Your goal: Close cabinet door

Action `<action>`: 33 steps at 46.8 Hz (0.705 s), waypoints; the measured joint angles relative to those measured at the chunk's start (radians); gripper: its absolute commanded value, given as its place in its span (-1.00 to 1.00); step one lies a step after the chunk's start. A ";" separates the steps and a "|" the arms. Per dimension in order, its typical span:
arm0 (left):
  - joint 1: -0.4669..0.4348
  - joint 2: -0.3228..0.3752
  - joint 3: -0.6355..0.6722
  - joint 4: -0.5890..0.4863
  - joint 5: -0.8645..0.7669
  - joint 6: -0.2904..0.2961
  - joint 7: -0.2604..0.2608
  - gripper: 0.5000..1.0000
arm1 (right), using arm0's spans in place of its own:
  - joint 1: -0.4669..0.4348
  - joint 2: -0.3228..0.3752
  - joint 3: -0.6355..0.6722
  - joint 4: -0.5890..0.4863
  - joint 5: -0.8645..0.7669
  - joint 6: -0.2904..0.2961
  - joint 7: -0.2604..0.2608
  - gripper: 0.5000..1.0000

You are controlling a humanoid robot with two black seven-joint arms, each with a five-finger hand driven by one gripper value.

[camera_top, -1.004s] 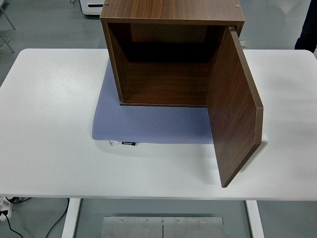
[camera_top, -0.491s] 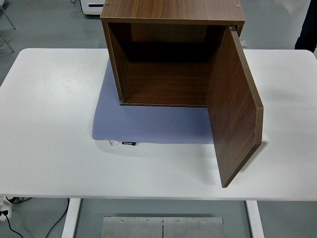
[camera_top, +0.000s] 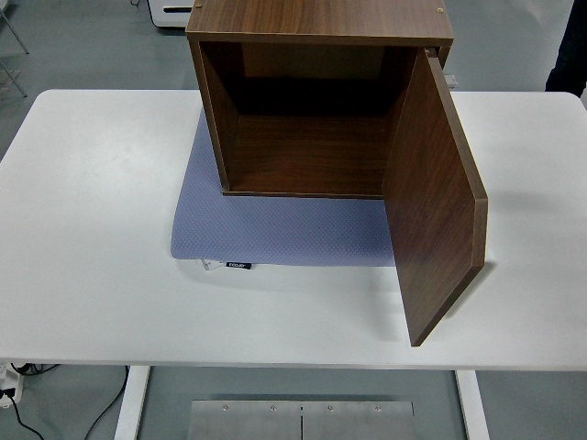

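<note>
No robot hands or fingers anywhere in the shot, so can't tell whether they're apart or together. The brown wooden cabinet (camera_top: 307, 96) sits at 12 o'clock on the white counter (camera_top: 92, 229), its front part on a blue-grey mat (camera_top: 275, 229). Its door (camera_top: 433, 197) is hinged on the right and swung wide open toward 5 o'clock. Dark shape at the top right edge, maybe a person's sleeve (camera_top: 569, 50).

I'm watching through the single head view, looking forward and down from high on the near side (no second view), taking in the whole white table (camera_top: 101, 275) and the open cabinet (camera_top: 321, 23) far-center.
</note>
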 measured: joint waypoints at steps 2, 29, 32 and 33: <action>0.000 0.000 0.000 0.000 0.000 0.000 0.000 1.00 | -0.022 0.000 0.017 0.019 -0.027 0.002 0.008 1.00; 0.000 0.000 0.000 0.000 0.000 0.000 0.000 1.00 | -0.095 -0.005 0.075 0.193 -0.056 0.073 0.025 1.00; 0.000 0.000 0.000 0.000 0.000 0.000 0.000 1.00 | -0.096 -0.005 0.072 0.212 -0.056 0.076 0.024 1.00; 0.000 0.000 0.000 0.000 0.000 0.000 0.000 1.00 | -0.096 -0.006 0.071 0.216 -0.056 0.078 0.024 1.00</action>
